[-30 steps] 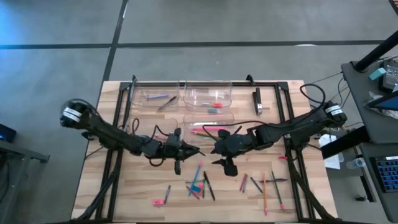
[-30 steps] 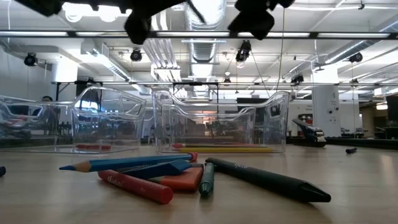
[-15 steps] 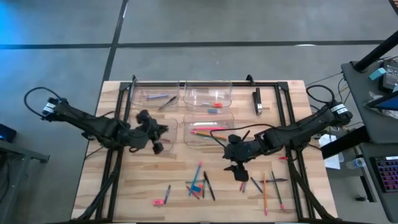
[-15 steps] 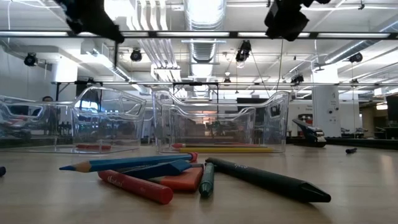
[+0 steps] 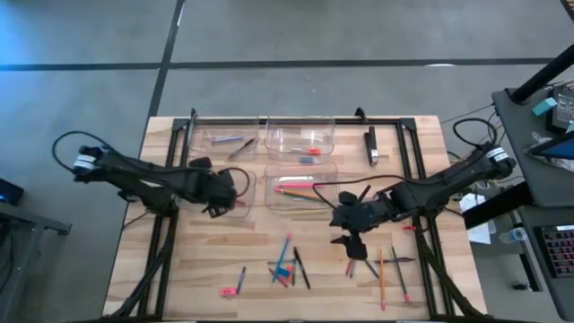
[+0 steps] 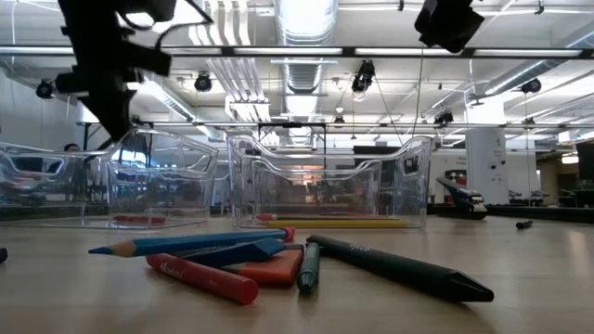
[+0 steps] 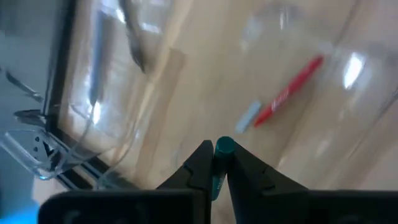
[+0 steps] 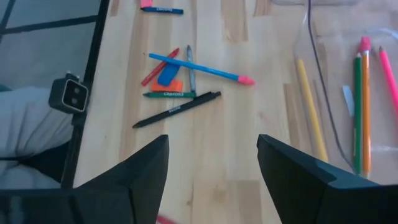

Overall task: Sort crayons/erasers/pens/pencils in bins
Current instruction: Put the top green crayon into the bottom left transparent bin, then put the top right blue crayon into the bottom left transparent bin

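— High view first: what changed?
— Your left gripper (image 5: pixel 222 193) has swung away from the middle pile (image 5: pixel 287 267). It now hangs over the front-left bin (image 5: pixel 199 179). Your right gripper (image 5: pixel 352 238) has drifted toward the loose pencils (image 5: pixel 381 269).

— Low view?
— The blue pencil (image 6: pixel 186 243) and its neighbours haven't shifted.

— Left wrist?
— The jaws are pinched on a green crayon (image 7: pixel 222 148), above the red crayon (image 7: pixel 289 93) lying in that bin. It looks like the right bin, so you're probably ready to release.

— Right wrist?
— The fingers (image 8: pixel 146 168) are spread wide and hold nothing. The black pen (image 8: pixel 177 109) lies ahead, so you could take it next.
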Available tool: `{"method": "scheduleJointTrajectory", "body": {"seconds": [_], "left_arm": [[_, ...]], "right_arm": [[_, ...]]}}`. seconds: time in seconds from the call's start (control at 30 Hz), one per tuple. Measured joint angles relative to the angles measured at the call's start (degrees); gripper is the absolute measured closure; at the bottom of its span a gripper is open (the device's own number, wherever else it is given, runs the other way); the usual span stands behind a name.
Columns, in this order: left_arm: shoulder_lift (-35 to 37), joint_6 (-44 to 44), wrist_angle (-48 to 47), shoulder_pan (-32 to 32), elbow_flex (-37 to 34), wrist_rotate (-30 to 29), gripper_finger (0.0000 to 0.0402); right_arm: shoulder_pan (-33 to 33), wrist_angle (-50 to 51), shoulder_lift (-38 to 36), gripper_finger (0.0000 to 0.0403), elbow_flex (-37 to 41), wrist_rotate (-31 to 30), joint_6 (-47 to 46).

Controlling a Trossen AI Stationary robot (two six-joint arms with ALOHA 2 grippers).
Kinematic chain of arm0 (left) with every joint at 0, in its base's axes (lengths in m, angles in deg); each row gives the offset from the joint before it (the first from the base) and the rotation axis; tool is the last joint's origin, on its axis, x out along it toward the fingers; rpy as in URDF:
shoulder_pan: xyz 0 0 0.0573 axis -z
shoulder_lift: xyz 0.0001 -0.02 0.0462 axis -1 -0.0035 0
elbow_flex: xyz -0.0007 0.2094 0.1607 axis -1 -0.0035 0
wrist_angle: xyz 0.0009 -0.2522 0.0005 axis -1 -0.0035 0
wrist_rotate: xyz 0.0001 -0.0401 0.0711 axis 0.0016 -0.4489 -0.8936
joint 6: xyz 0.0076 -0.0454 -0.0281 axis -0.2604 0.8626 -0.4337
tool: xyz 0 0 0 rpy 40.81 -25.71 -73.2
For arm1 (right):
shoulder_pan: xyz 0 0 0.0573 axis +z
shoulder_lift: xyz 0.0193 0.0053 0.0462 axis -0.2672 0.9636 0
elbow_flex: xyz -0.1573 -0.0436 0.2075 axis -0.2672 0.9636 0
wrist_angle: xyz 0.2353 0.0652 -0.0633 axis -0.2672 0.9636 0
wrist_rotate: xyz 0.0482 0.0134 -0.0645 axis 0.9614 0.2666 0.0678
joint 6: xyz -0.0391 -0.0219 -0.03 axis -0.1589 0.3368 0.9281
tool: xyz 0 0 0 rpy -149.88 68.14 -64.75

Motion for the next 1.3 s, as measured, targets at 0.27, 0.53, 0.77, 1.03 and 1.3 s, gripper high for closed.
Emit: {"method": "scheduleJointTrajectory", "body": {"seconds": [0.27,0.53,0.77,1.03,1.3], "left_arm": [[-10.0,-8.1,0.1,-3.0,0.1,2.8,0.0361],[-11.1,-8.1,0.1,-4.2,0.4,5.6,0.0309],[-5.0,-4.4,0.9,-4.1,1.5,4.7,0.0211],[8.0,-7.1,34.9,-1.4,-4.1,2.6,0.0185],[11.3,-16.8,83.1,3.7,-17.1,3.3,0.0185]], "right_arm": [[2.6,3.9,-1.2,0.017,0.0,-3.5,-1.5],[4.5,6.0,-2.5,0.017,0.0,-4.7,-3.8],[5.3,13.2,-3.4,0.017,0.0,-7.3,-7.5],[5.9,20.1,-6.3,0.017,6.1,-14.6,-15.4],[3.3,22.2,-15.1,0.0172,18.0,-10.6,-13.7]]}}
